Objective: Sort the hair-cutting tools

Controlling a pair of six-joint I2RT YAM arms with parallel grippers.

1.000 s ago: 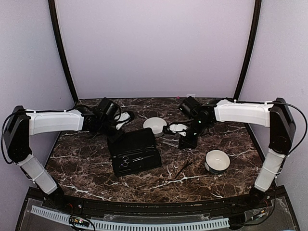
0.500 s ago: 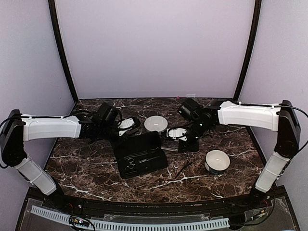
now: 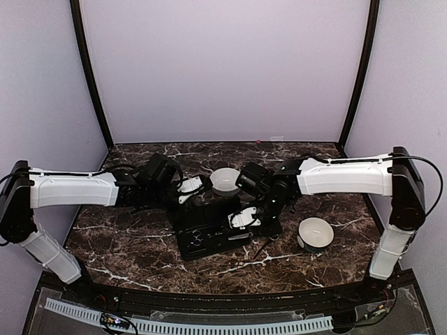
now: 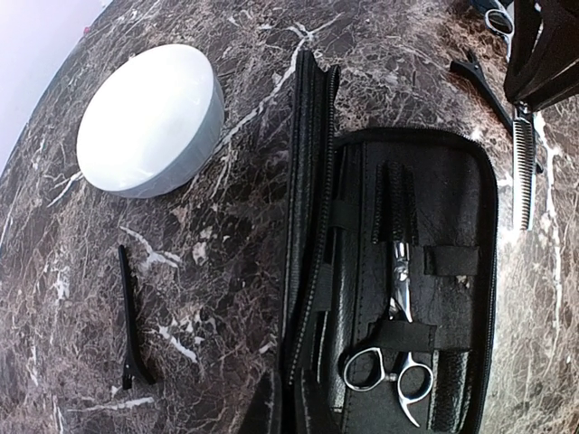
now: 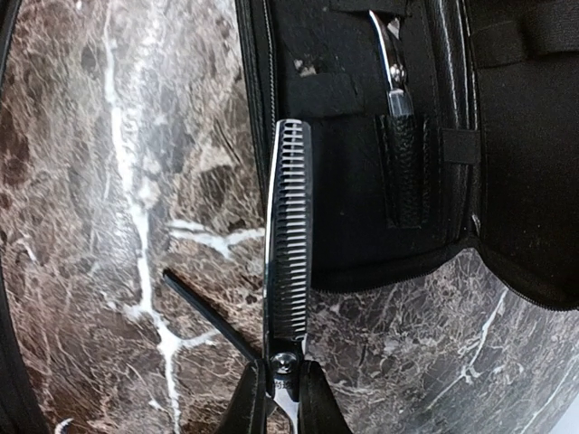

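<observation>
Overhead, both arms reach in over the open black case [image 3: 209, 236] at the middle of the marble table [image 3: 126, 241]. The left gripper [image 3: 194, 185] sits at the case's far left edge with its jaws pressed together; whether they pinch the zip edge cannot be told. The right gripper [image 3: 244, 216] hangs over the case's right half. One white bowl [image 3: 225, 180] stands just behind the case, a second bowl [image 3: 316, 232] well to the right, and a black hair clip [image 3: 265, 246] lies between them.

From the left wrist, silver scissors [image 4: 395, 348] are strapped inside the case, another clip [image 4: 131, 316] lies loose on the marble near the bowl, and the thinning shears [image 4: 523, 163] hover at the case's far rim.

From the right wrist, the jaws pinch the thinning shears at the pivot, toothed blade pointing away along the zip edge, half over the lining and half over bare table.

Held only at the pivot, the shears could swing as they descend. The teeth might catch the zip or an elastic strap and drag the case. A release here would likely drop them across the rim.
</observation>
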